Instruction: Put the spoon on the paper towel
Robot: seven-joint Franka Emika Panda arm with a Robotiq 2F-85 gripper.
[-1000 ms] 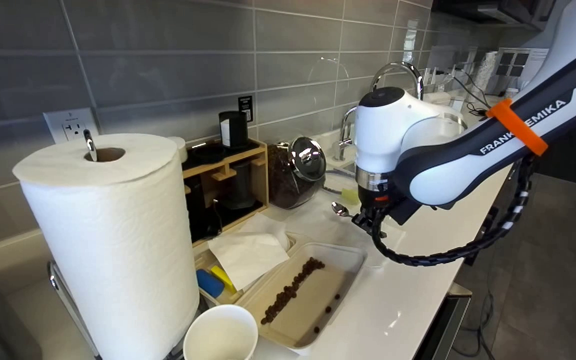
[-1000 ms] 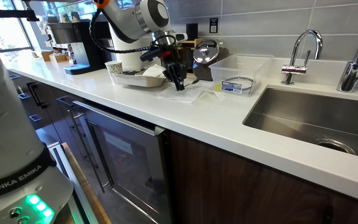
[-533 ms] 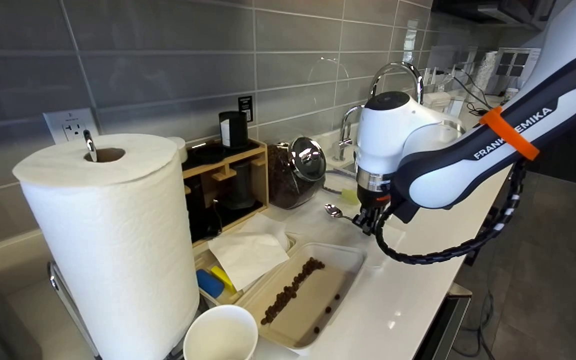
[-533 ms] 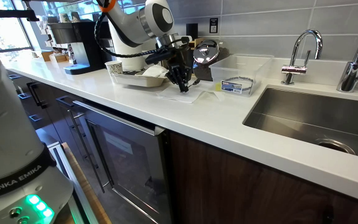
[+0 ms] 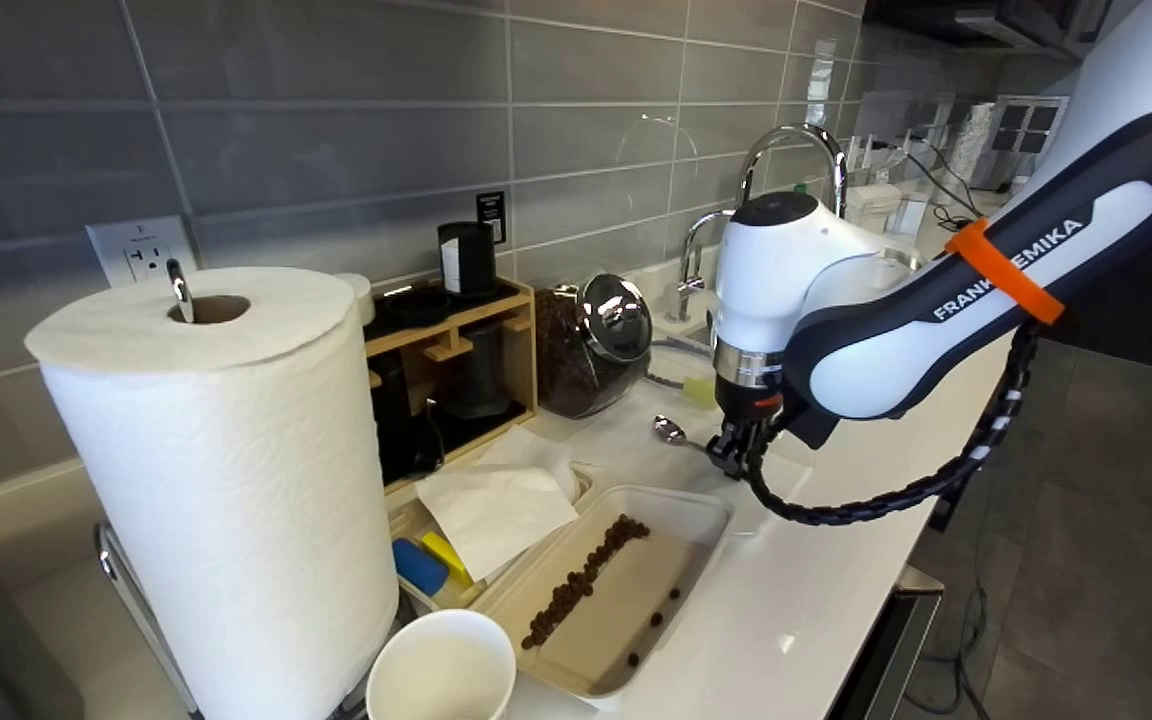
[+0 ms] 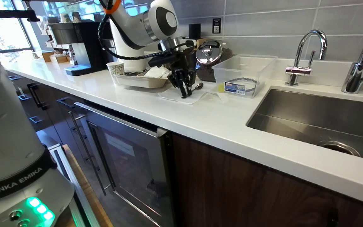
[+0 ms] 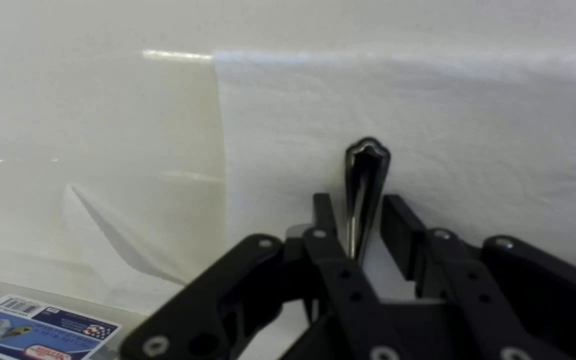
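In the wrist view your gripper [image 7: 355,215] is standing with its jaws apart, the handle of the spoon [image 7: 365,185] running between them; the spoon is lying on the paper towel [image 7: 278,130]; in an exterior view a tray [image 5: 676,510] of brown balls [image 5: 576,590] is sitting near the paper towel, and a shiny-lidded jar [image 5: 571,365] is standing behind the spoon's bowl; in an exterior view your gripper is hiding part of the handle, and a see-through bin [image 6: 243,74] is standing on the counter [image 6: 219,116] just beside the paper towel.
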